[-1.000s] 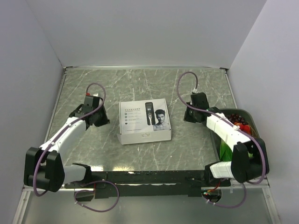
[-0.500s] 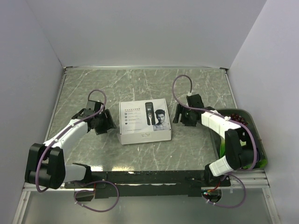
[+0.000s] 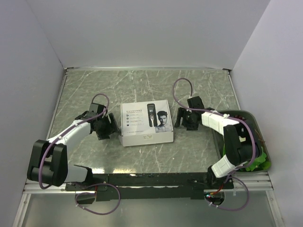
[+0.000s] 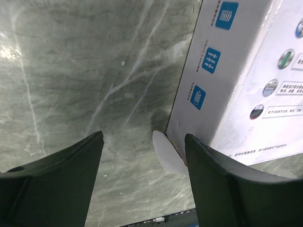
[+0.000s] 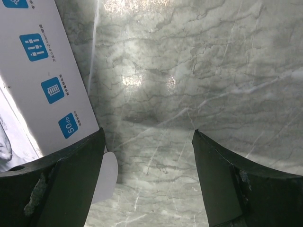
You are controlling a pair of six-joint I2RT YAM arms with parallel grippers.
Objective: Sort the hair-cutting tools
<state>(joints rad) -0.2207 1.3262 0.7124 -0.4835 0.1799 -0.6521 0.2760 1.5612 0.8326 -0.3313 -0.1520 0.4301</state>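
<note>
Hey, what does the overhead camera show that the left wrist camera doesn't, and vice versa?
Only the overhead view shows the man's face printed on the white box, the open right gripper at the box's right end, and a green bin far right. Only the left wrist view shows blue icons on the box's side and a white tab at its corner. Both show the box, the marble table and the open left gripper.

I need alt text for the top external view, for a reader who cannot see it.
Seen from above, a white box with a printed man's face lies on a grey marbled table. The left pincer and the right pincer flank it, both open and empty. A green bin sits at right.
</note>
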